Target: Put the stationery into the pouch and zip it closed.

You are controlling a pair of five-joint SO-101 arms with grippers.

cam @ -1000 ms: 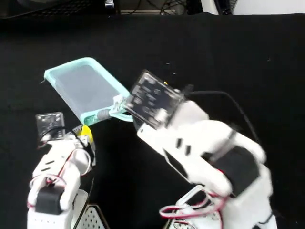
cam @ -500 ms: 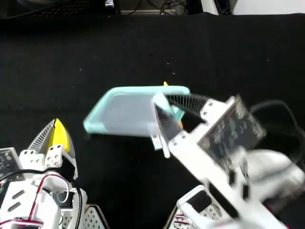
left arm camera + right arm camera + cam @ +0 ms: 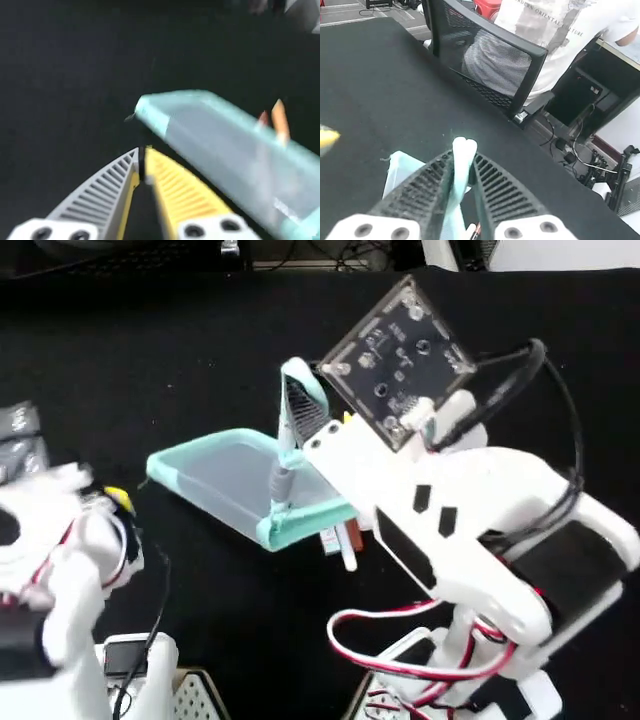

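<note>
Whereas a second ago the pouch (image 3: 215, 475) lay flat toward the upper left of the high view with both arms close at its near edge, it now sits at centre left of that view, tipped up with one edge raised off the table (image 3: 200, 330). The right gripper (image 3: 297, 405) has carried it there: half a second back the pouch was stretched flat across the middle, and since then the arm has swung up so that the gripper stands above the pouch's right end. The right wrist view shows this gripper pinched narrow on the pouch's pale wrist strap. The left gripper (image 3: 142, 159) has pulled away to the left edge of the high view. It is closed to the tips on nothing, and the pouch's nearest corner lies just ahead of it, not touching. Stationery (image 3: 338, 537) pokes out under the pouch's lower right corner, and two pencil tips (image 3: 279, 117) show past its side in the left wrist view. By my reading the filling is unfinished and the closing not yet begun; the lift may tip things inward but could equally spill them.
</note>
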